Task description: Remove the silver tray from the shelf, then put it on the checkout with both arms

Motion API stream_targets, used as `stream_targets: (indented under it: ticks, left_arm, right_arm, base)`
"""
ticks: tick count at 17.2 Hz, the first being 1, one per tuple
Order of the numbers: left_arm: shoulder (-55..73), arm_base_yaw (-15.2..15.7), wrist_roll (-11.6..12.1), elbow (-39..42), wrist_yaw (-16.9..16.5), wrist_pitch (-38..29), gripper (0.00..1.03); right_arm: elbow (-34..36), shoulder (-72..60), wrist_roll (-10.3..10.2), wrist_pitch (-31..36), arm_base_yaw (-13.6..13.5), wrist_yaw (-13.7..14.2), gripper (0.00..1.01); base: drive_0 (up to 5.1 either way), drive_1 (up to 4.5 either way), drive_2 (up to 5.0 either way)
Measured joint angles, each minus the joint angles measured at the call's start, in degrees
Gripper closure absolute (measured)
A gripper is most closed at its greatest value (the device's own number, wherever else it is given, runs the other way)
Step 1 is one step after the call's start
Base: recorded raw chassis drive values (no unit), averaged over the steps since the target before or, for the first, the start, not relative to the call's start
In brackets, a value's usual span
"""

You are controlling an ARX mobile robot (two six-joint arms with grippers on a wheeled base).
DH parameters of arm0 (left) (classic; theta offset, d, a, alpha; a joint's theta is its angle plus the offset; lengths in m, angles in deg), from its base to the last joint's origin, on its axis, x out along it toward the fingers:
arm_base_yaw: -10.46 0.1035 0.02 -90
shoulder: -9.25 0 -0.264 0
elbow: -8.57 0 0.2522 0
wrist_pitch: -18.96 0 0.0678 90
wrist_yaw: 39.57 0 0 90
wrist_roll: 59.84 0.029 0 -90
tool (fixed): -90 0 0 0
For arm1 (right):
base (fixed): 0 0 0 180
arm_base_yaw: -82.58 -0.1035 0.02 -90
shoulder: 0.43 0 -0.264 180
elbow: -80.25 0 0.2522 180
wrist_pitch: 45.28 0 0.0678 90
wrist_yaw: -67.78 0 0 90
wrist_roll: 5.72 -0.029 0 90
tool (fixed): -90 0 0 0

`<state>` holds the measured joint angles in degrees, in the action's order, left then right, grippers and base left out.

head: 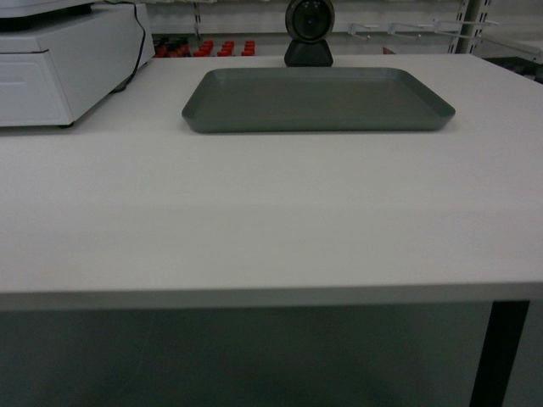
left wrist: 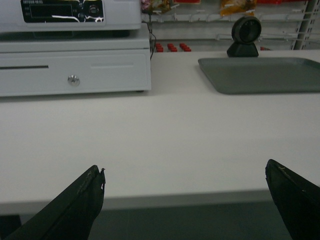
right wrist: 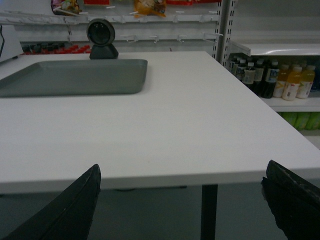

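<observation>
The large rectangular dull grey-silver metal tray (head: pixel 316 100) lies flat on the broad white checkout counter top (head: pixel 254 212), close to its far edge, with its long axis running side to side along that edge and its short sides facing the counter's left and right ends. Its corners are rounded, its shallow rim slopes outward, and its smooth inner surface is plain. A round black scanner on a stand (head: pixel 309 32) sits just behind the tray's far long side, about midway along it. At the far left corner of the counter stands a pale grey cash-drawer box (head: pixel 64 64), apart from the tray's left end. The head view shows the whole tray but neither gripper. The left wrist view shows only the tray's left part at the right of the frame, plus the box's front with a slot, a round lock and a dark display panel above; the left gripper (left wrist: pixel 185 200) hangs off the near edge of the counter with its flat black fingers (left wrist: pixel 75 207) spread wide, gripping nothing. The right wrist view shows the tray's right part, the counter's right edge, and shelves of bottled drinks (right wrist: pixel 272 80) beyond; the right gripper (right wrist: pixel 182 200) is likewise spread wide and empty off the near edge.
</observation>
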<state>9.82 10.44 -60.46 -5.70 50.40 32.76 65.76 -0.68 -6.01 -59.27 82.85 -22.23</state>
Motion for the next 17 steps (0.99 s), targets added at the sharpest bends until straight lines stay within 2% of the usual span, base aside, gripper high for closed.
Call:
stream_targets:
  ticks: [14, 17]
  left_arm:
    - [0.0, 0.0, 0.0, 0.0, 0.0, 0.1, 0.05]
    - [0.0, 0.0, 0.0, 0.0, 0.0, 0.1, 0.05]
  right_arm:
    - [0.0, 0.0, 0.0, 0.0, 0.0, 0.0, 0.03]
    - [0.0, 0.0, 0.0, 0.0, 0.0, 0.0, 0.03]
  base:
    - [0.0, -4.06, 4.0]
    - [0.0, 0.0, 0.0]
